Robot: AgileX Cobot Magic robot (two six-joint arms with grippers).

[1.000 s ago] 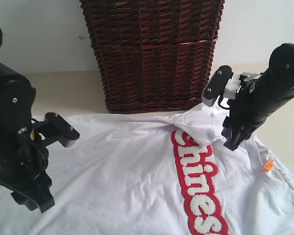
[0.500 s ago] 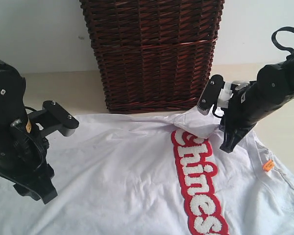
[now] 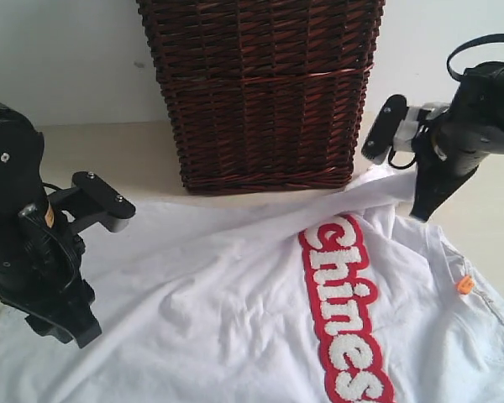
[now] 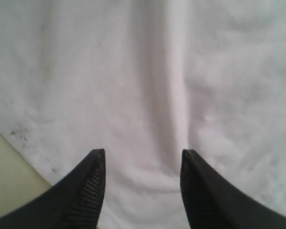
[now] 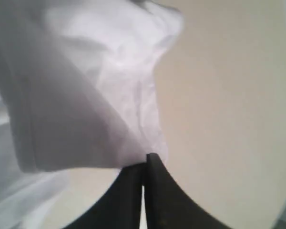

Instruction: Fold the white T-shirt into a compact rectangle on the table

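Since the earlier frames, the right gripper (image 3: pixel 420 211) had lifted and swung away from the wicker basket (image 3: pixel 260 92), ending higher and further out past the basket's right front corner. It drew a corner of the white T-shirt (image 3: pixel 218 311) up with it. The cloth that had lain slack in front of the basket now rose in a taut ridge to the fingertips, and the red-banded lettering (image 3: pixel 344 311) had slid a little towards that side. The left gripper (image 3: pixel 71 327) had barely shifted.

In the right wrist view the right gripper (image 5: pixel 144 161) had its two dark fingers pressed together, with a fold of the shirt (image 5: pixel 86 105) pinched between their tips and hanging from them above the table (image 5: pixel 229 119).

In the left wrist view the left gripper (image 4: pixel 143 157) had its fingers apart. They were low over the shirt (image 4: pixel 148 76), and I could not tell whether their tips touched it; nothing was caught between them. That gripper stood well out from the basket's left front corner, near the shirt's edge.

The shirt lay spread on the table (image 3: pixel 143 159) in front of the basket, its near edge close to the basket's base. A small orange tag (image 3: pixel 464 285) showed on the shirt on the basket's right side.
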